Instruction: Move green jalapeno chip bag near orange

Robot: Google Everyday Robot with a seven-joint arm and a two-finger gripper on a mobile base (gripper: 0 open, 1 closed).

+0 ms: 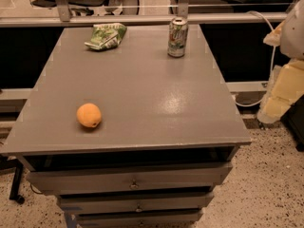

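Observation:
The green jalapeno chip bag [105, 36], crinkled green and white, lies flat near the far left corner of the grey table [142, 89]. The orange [89, 115] sits near the table's front left, well apart from the bag. My arm hangs at the right edge of the view, off the table's right side. Its pale gripper [271, 109] is well above table height, off the right edge, far from both the bag and the orange, and holds nothing that I can see.
A green-and-white soda can [177, 37] stands upright at the far right of the table. A metal rail [142, 19] runs behind the table. Drawers [130, 179] sit below the front edge. Speckled floor lies to the right.

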